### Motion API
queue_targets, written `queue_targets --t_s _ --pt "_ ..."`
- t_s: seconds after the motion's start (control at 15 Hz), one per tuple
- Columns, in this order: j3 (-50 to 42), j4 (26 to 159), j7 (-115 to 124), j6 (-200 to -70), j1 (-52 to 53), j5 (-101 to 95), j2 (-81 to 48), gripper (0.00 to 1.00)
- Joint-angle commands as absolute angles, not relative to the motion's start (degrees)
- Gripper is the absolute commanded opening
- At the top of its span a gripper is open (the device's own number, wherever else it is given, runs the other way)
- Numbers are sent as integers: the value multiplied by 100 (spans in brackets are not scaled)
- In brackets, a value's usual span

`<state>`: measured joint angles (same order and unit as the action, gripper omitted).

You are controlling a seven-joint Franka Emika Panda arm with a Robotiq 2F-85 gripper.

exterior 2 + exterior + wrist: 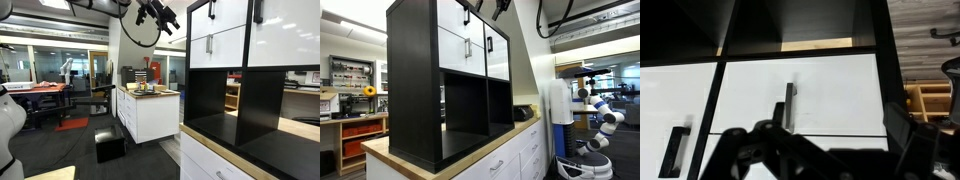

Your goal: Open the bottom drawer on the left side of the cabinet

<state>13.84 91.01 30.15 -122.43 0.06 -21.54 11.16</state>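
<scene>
A large open lab room with a dark floor is being shown. In an exterior view, a cluttered workbench point(355, 120) is being seen at the far left. Next to it the cabinet point(415, 80) is being carried on the wood top of a white counter point(470, 152), and a white robot point(600, 115) is being seen at the far right. In an exterior view, a red mat point(70, 123) is being shown on the floor at the left. After it a black box point(110, 147) and a white island point(150, 112) with small items on top are being shown, with the cabinet at the right edge.

The bottom drawer point(228, 50) is being shown in the cabinet's left column, directly under its matching twin and directly above a bare black cubby. It is being shown shut, flush with the fronts beside it. Its long axis is being laid level across the column, while its silver handle point(209, 47) is being set upright. Its front is being turned outward into the room.

The gripper point(168, 18) is being held high in the air, in front of the cabinet and apart from the drawer. In the wrist view its dark fingers point(740, 150) are being shown spread wide and empty along the lower edge. The drawer front and its handle are being framed just above them.
</scene>
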Motion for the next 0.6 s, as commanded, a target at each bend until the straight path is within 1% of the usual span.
queue_targets --t_s 0.0,0.27,0.33,0.53 --pt "1403 8797 3203 -11950 70 -2342 968 100" --pt "1387 8697 3140 -11783 112 -2337 923 100" --pt "1314 8876 3034 -11978 133 -2215 996 100" --pt "1314 8835 3033 -11946 155 -2216 969 100"
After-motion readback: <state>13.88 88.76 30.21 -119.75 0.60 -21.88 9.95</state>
